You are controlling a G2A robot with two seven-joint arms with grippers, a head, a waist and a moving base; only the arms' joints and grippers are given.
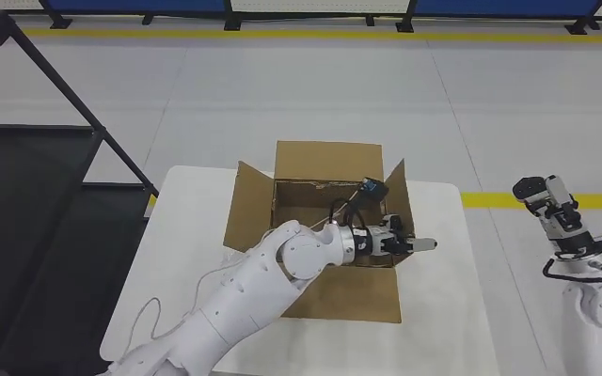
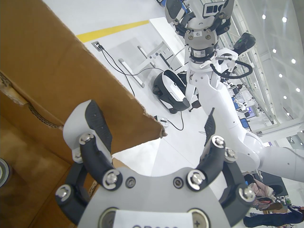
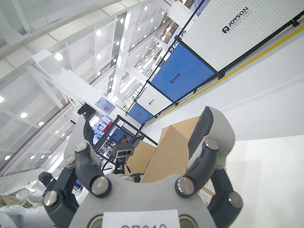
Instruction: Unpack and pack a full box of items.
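The box (image 1: 329,158) sits mid-table (image 1: 188,244) with the 3 o'clock flap still partly up, so the opening step isn't done yet. The left gripper (image 1: 419,244) hangs at the box's 3 o'clock side, just over the rim there. Its wrist view shows the same left gripper (image 2: 152,117) with fingers spread apart and nothing between them, close by the flap (image 2: 59,60) at that side. The right gripper (image 1: 544,193) is well apart from the box, out past the table's 3 o'clock edge and raised. In its own view the right gripper (image 3: 146,122) is also spread wide and carries nothing, with the box (image 3: 166,153) seen beyond it. The left arm covers much of the box's inside from above, so I cannot tell what is in it or how full it is. With neither tool loaded, I judge that the left arm is pushing the 3 o'clock flap outward to open it. Most of the unpacking, and all of the packing back, seems to be left
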